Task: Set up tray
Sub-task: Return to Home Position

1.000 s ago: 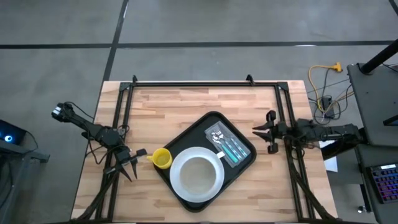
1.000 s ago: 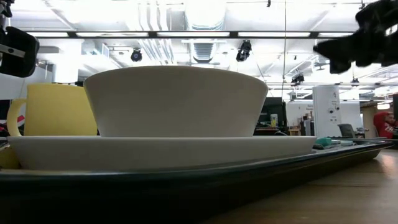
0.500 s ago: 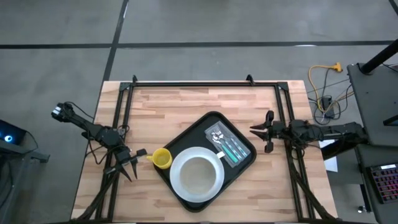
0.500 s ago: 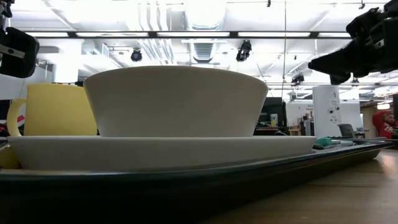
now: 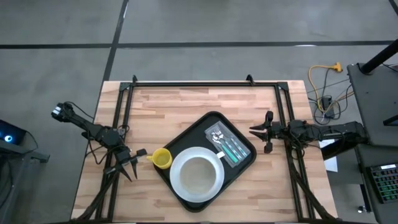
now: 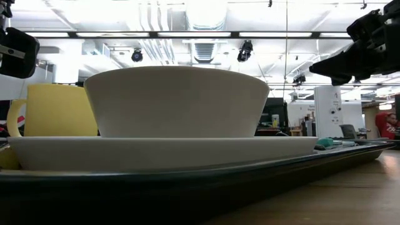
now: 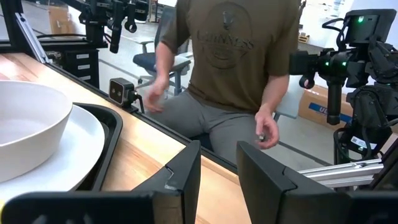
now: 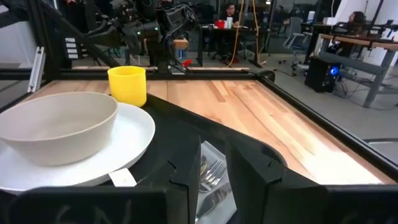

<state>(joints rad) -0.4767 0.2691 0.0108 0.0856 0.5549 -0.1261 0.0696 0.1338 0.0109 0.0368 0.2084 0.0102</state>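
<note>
We find the tray (image 5: pixel 200 134) lying flat in the middle of the counter (image 5: pixel 186 102), turned at an angle to the counter's edges. A white plate (image 5: pixel 176 163) takes up the larger part of it, on the side toward the left arm. A white bowl (image 5: pixel 198 175) stands upright on the plate. A clear plastic packet (image 5: pixel 241 155) lies in the remaining part of the tray, toward the right arm. Blue-handled cutlery (image 5: pixel 231 149) lies side by side in the packet; we cannot count the pieces with certainty. A yellow cup (image 5: pixel 161 158) stands upright at the tray's left corner, just beside the plate. It stands inside the rim, not on the bare wood.

The left claw (image 5: pixel 135 163) hangs over the counter's left side, near the cup but apart from it. Its wrist view shows the fingers parted with a clear gap between them and nothing in it.

The right claw (image 5: pixel 255 131) hangs just off the tray's right corner, pointing toward the packet. The low view shows it raised well above the counter's surface. Its fingers stand a narrow gap apart, and it carries nothing; the packet shows through the gap in its wrist view.

Beyond the counter's edge, the left wrist view shows a person (image 7: pixel 236 56) in an olive shirt, seated, with both hands clear of the robot.
</note>
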